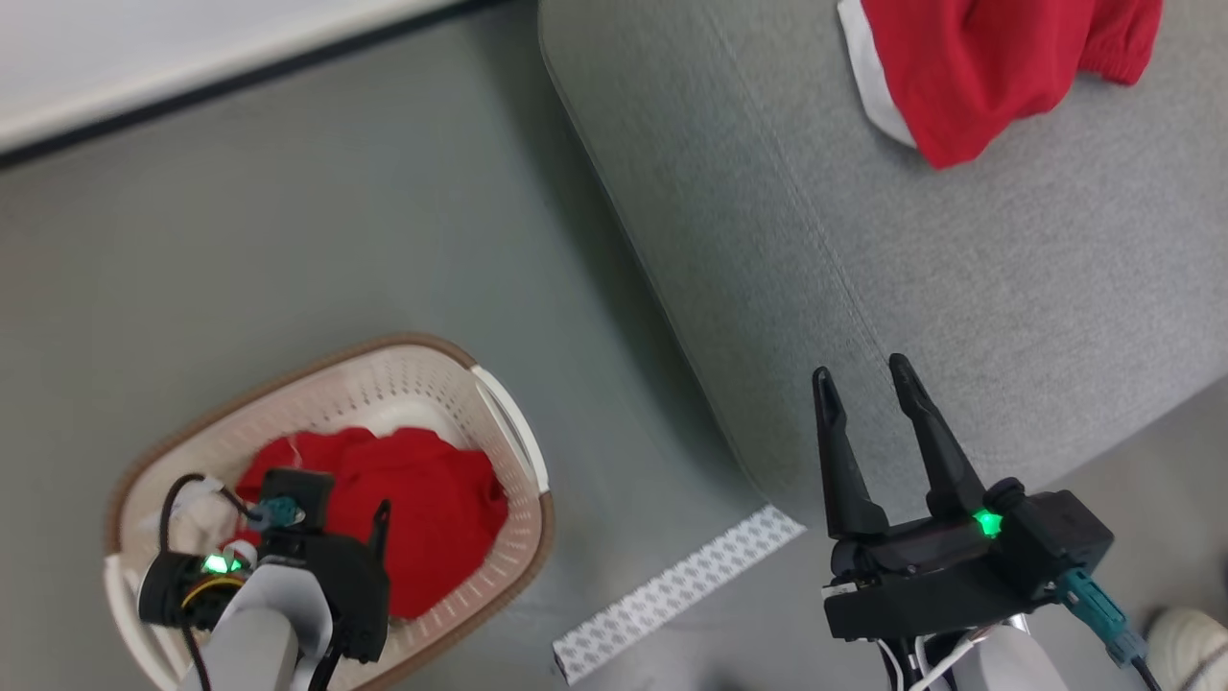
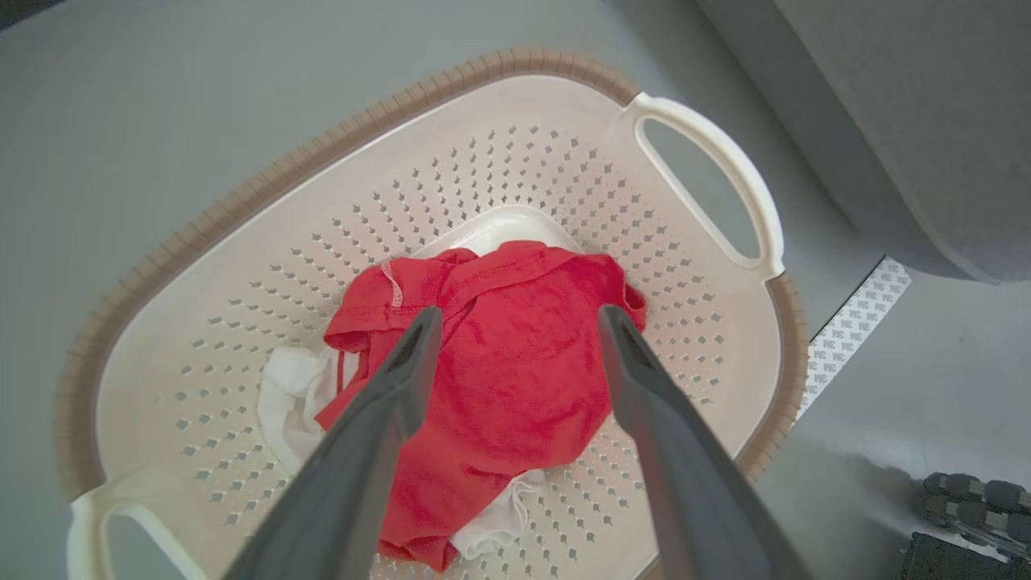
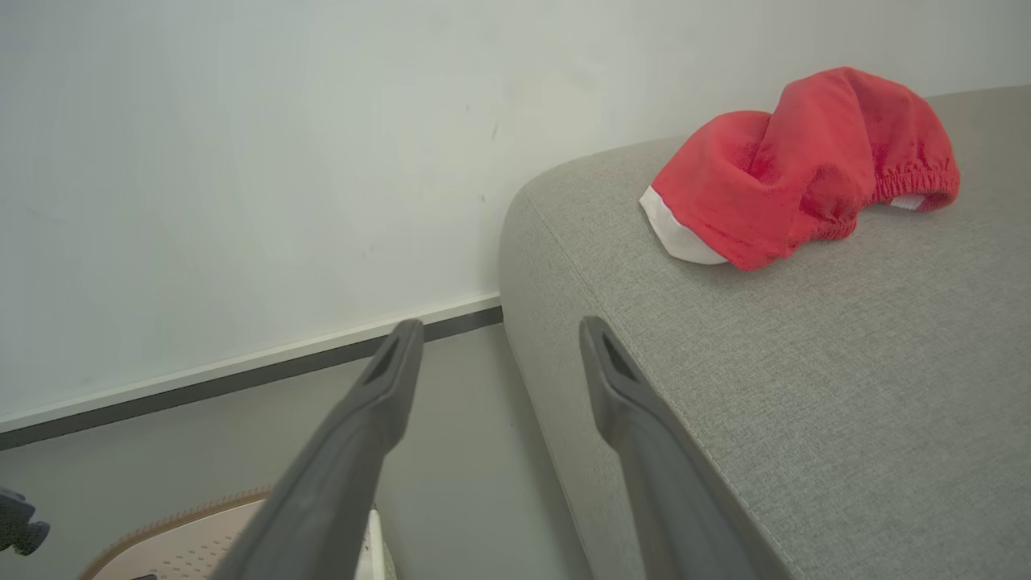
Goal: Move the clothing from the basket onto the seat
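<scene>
Grey floor (image 1: 288,240) carries basket (image 1: 403,379), patterned white strip (image 1: 676,593), seat (image 1: 959,278). Red clothing piece (image 1: 988,67) lies on seat.

Red clothing (image 1: 432,509) in the basket (image 1: 317,369) under the left pincer (image 1: 369,537), another garment (image 1: 979,77) on the seat (image 1: 959,288)

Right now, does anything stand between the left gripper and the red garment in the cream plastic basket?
Nothing visible does. The open left gripper points down at the bright red fabric garment with white trim, which lies uncovered in the oval cream perforated plastic basket.
</scene>
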You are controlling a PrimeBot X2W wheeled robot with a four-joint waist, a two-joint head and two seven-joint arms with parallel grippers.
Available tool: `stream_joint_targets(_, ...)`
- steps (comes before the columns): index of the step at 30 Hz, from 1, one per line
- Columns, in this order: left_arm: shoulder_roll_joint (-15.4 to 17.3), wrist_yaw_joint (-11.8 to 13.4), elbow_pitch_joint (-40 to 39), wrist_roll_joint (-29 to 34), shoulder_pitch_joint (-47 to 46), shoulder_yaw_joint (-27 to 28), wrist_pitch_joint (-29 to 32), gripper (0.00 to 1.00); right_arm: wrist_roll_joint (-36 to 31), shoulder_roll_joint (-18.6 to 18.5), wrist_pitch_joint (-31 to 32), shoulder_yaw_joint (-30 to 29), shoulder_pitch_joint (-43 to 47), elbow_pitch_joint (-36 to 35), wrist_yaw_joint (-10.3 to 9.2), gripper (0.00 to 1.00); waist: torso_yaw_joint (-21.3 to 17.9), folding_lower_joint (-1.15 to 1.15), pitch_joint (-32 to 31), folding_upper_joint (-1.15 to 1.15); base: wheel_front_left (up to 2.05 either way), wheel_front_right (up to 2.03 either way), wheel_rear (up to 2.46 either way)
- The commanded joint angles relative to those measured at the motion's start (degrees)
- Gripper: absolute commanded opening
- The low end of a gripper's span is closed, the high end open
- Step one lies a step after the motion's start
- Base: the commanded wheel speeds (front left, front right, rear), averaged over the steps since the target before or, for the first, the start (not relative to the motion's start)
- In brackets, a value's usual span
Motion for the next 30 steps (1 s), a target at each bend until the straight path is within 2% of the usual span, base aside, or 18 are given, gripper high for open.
stream_joint_targets(1,0.4,-0.1,0.7,0.6,-0.8,-0.2,0.2,1.0,0.6,0.2,0.0,-0.2,0.6,-0.5,0.02,1.0,-4.2,-0.02,8.1,-0.02,0.0,0.0,0.0)
stream_joint_targets(7,-0.4,-0.5,6.2,3.0,-6.1,-3.4,2.5,1.0,1.1,0.2,-0.1,-1.6,1.8,-3.7,0.02,1.0,-3.1,-0.02,12.7,-0.02,0.0,0.0,0.0)
stream_joint_targets(14,-0.8,2.2,13.8,7.6,-13.4,-7.3,8.0,1.0,2.1,0.2,0.0,-2.1,3.5,-5.6,0.02,1.0,-2.2,-0.02,16.1,-0.02,0.0,0.0,0.0)
stream_joint_targets(19,0.3,2.0,19.2,10.9,-18.5,-10.4,10.6,1.0,3.1,0.2,-0.1,-1.8,4.6,-6.9,0.02,1.0,-1.8,-0.02,18.2,-0.02,0.0,0.0,0.0)
stream_joint_targets(30,0.2,2.6,26.7,13.2,-26.7,-13.4,10.9,1.0,3.6,0.2,-0.1,-2.3,7.9,-9.8,0.02,1.0,-0.4,-0.02,22.0,-0.02,0.0,0.0,0.0)
